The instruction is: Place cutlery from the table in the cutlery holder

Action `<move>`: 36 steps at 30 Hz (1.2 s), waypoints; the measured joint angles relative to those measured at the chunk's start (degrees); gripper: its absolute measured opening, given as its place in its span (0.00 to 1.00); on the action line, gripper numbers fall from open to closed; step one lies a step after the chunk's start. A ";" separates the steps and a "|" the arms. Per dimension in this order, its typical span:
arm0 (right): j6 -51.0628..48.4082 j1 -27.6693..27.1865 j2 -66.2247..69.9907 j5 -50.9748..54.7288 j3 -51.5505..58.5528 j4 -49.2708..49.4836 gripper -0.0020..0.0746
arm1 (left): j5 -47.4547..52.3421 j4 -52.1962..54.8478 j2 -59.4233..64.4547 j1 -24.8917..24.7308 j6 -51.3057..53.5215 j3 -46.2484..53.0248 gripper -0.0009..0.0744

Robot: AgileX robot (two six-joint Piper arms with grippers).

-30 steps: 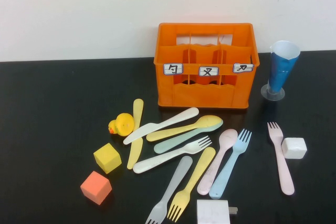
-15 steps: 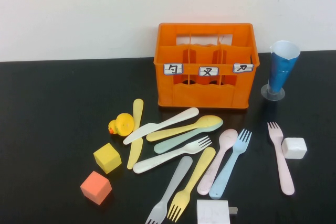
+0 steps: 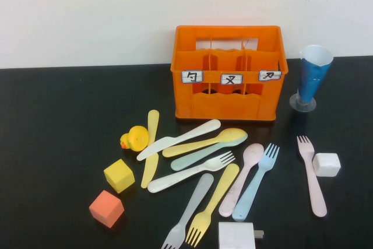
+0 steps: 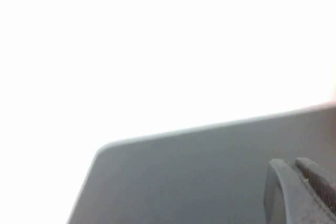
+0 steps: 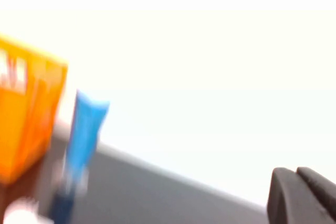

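The orange cutlery holder [image 3: 228, 74] stands at the back of the black table [image 3: 58, 121], its three compartments empty as far as I see. Several pieces of cutlery lie in front of it: a white knife [image 3: 178, 139], yellow spoon [image 3: 204, 143], pale green spoon [image 3: 201, 155], white fork [image 3: 189, 173], yellow knife [image 3: 151, 147], grey fork [image 3: 189, 211], yellow fork [image 3: 213, 202], pink spoon [image 3: 242, 179], blue fork [image 3: 256, 182] and pink fork [image 3: 312, 173]. Neither arm shows in the high view. My left gripper [image 4: 294, 165] is shut and empty over bare table. My right gripper [image 5: 295, 174] is shut and empty, with the holder [image 5: 26, 119] off to one side.
A yellow duck [image 3: 135, 138], a yellow cube [image 3: 119, 175] and an orange cube [image 3: 106, 208] sit left of the cutlery. A white cube [image 3: 326, 164] touches the pink fork. A white block [image 3: 236, 235] lies at the front edge. A blue cone cup [image 3: 313, 80] stands right of the holder.
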 joint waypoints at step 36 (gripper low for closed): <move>-18.98 0.00 4.81 -11.15 -29.45 15.83 0.02 | 19.64 -21.50 18.62 0.00 8.10 -36.29 0.01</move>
